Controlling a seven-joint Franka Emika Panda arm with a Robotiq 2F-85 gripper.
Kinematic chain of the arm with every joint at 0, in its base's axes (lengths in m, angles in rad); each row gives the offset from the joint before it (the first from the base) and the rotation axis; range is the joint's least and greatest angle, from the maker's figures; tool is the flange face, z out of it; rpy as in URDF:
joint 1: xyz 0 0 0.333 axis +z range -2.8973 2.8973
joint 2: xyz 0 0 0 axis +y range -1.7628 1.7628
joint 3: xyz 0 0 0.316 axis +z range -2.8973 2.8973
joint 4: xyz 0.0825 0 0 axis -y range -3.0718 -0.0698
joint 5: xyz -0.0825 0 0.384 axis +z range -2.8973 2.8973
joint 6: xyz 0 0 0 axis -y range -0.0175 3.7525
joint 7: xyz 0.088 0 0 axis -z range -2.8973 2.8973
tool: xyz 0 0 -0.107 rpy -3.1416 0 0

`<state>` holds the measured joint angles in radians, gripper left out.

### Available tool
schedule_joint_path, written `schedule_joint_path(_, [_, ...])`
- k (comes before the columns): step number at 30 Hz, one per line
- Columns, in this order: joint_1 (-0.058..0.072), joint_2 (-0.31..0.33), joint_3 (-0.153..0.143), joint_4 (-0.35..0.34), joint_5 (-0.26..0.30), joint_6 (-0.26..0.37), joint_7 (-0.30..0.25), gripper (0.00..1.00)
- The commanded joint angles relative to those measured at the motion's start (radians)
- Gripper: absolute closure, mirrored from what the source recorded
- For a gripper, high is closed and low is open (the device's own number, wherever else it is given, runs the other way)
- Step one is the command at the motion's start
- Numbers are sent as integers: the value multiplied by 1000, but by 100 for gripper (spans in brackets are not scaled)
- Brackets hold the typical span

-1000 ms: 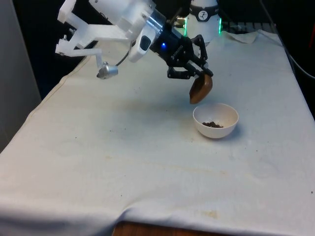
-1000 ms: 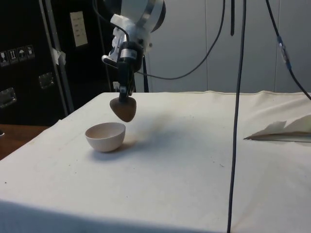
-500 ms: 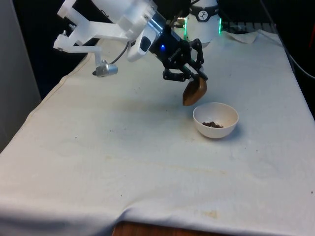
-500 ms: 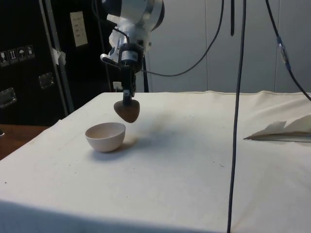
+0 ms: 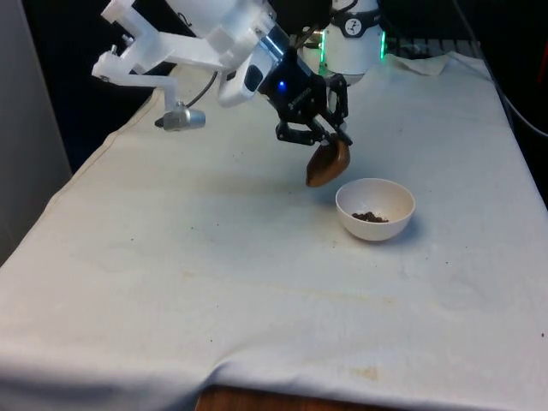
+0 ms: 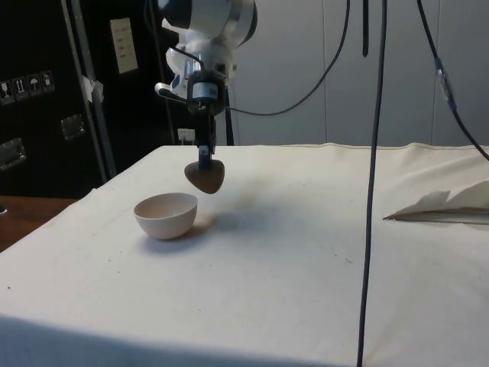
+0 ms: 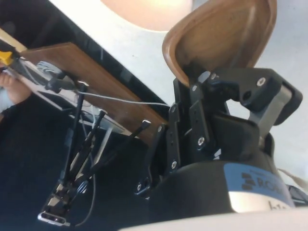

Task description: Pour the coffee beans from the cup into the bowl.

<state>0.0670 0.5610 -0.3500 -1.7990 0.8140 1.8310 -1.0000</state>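
Two black fingers of the gripper are closed on the rim of a brown wooden cup, holding it in the air, tilted. In the wrist view the cup shows its hollow inside with no beans visible, and one finger presses against its edge. In the side view the cup hangs from the gripper above the table, just beside and higher than a white bowl. In the front view the bowl sits on the white cloth, toward the front view's right of the cup, with a small heap of dark coffee beans at its bottom. The white arm reaches in from the front view's upper left.
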Motion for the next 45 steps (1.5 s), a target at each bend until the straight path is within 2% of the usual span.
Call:
schedule_joint_path(1, [0, 0, 0, 0, -5, 3, 1, 97])
schedule_joint_path(2, [9, -2, -6, -2, -19, 16, 13, 97])
schedule_joint_path(8, [12, -2, -4, -1, -58, 36, 23, 97])
schedule_joint_path(9, [2, 0, 2, 1, -46, 21, 12, 97])
schedule_joint_path(10, [12, -2, -4, -1, -64, 39, 24, 97])
schedule_joint_path(16, [15, -2, -2, -1, -102, 61, 32, 97])
schedule_joint_path(17, [15, -2, -1, -2, -108, 64, 34, 97])
schedule_joint_path(18, [5, 0, 4, 1, -98, 51, 23, 97])
schedule_joint_path(19, [15, -2, -1, -2, -114, 68, 35, 97])
schedule_joint_path(22, [17, -2, 0, -1, -136, 79, 40, 97])
schedule_joint_path(25, [17, -2, 2, -2, -154, 89, 45, 97])
schedule_joint_path(26, [7, 0, 8, 1, -145, 77, 36, 97])
schedule_joint_path(27, [17, -2, 3, -2, -160, 92, 47, 97])
schedule_joint_path(35, [18, -1, 7, -2, -214, 117, 62, 97])
schedule_joint_path(36, [9, 0, 13, 1, -207, 105, 53, 97])
schedule_joint_path(37, [18, -1, 8, -2, -227, 122, 66, 97])
schedule_joint_path(41, [20, -1, 9, -2, -251, 133, 73, 97])
schedule_joint_path(44, [20, -1, 10, -2, -270, 140, 80, 97])
schedule_joint_path(45, [11, 0, 16, 1, -258, 126, 69, 97])
